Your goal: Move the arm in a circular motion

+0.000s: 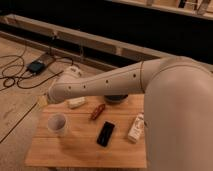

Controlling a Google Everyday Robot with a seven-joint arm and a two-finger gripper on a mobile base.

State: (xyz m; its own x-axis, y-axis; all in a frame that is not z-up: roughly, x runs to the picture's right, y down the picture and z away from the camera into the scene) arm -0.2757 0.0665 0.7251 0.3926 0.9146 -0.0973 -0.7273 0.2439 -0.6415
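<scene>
In the one camera view, the arm [115, 80] comes in from the right, huge in the foreground; its thick cream-white segment stretches leftward above the back edge of the wooden table [75, 152]; a rounded joint [73, 73] sits near its far end; the tool [49, 98] is at the arm's leftmost tip, over the table's back-left corner, and I cannot tell whether it is open or closed, or whether it has hold of anything.

On the table, a white cup [57, 124] stands upright at the left; a pale block [76, 102] lies close by the arm's end; a reddish-brown bar [97, 112] lies tilted near the middle; a flat black device [105, 133] lies just in front of it; a white carton [136, 128] sits to the right; a dark bowl [116, 98] is partly hidden beneath the arm.

On the floor beyond the table, dark cables [15, 75] run to a small box [36, 66].
</scene>
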